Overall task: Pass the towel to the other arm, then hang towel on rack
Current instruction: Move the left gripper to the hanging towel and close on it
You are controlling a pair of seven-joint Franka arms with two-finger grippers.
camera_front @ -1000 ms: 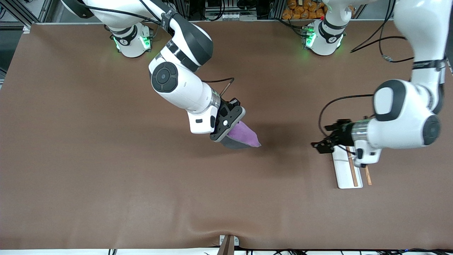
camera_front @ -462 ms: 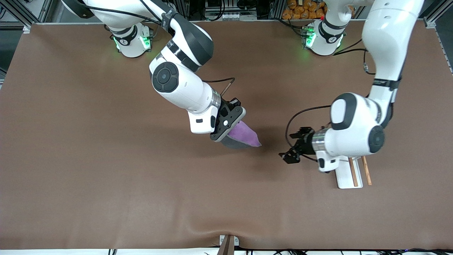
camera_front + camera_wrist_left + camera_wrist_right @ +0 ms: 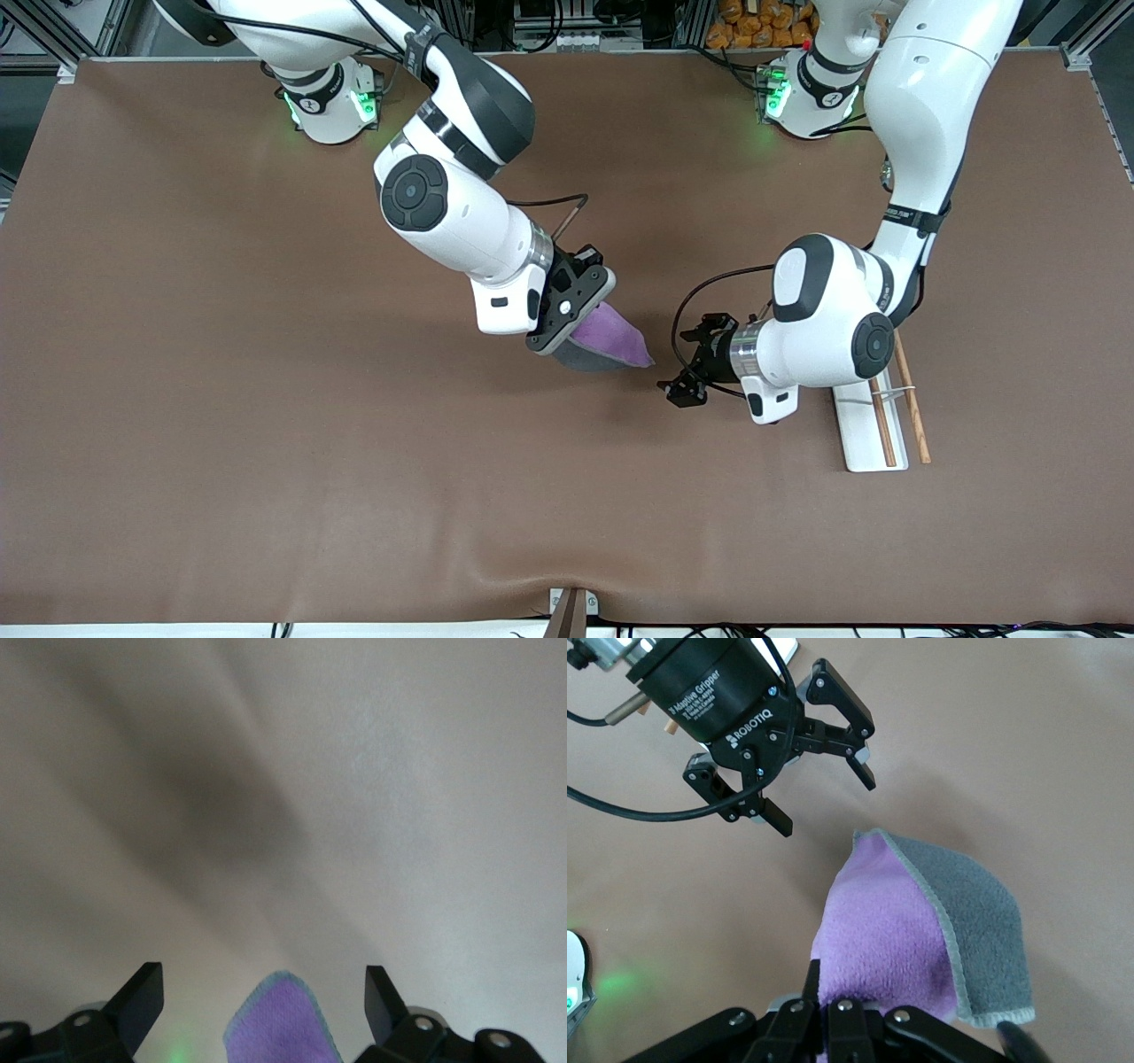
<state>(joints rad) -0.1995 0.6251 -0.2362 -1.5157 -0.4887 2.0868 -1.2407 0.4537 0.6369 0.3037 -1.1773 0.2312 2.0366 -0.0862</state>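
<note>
The brown worktop (image 3: pixel 266 425) is bare in the middle; the right pincer (image 3: pixel 580 332) holds the towel (image 3: pixel 611 344) tight above it; the towel's free tip points at the left pincer (image 3: pixel 682 377), wide and just beside it; nothing between; the rack (image 3: pixel 873 425) stands near the left arm's end.

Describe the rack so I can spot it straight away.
Look toward the left arm's end of the brown table. The rack stands there, partly under the left arm's wrist. Its flat white base with two thin brown wooden rods sets it apart from the purple towel.
</note>
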